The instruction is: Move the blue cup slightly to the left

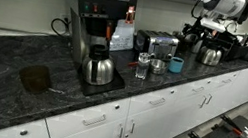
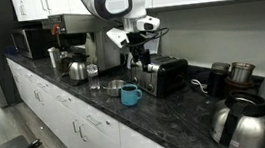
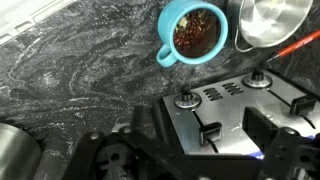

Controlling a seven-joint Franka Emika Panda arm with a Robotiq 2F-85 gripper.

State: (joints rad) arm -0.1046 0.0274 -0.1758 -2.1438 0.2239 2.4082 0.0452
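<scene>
My claw (image 3: 208, 140) hangs apart and empty above the toaster (image 3: 235, 100), so I'd centre it over the blue cup (image 3: 192, 32), descend straight, then grip gently.

Blue cup (image 2: 130, 94) is standing upright on the dark speckled counter (image 2: 168, 118): teal, opaque, handled. In the wrist view it is holding dark reddish contents, handle pointing lower left.

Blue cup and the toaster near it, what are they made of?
The small teal-blue cup looks like glazed ceramic, maybe plastic: smooth, opaque, slightly shiny wall. The silver-and-black toaster looks like brushed metal on top, a dull grey sheen, with black, probably plastic, levers.
</scene>
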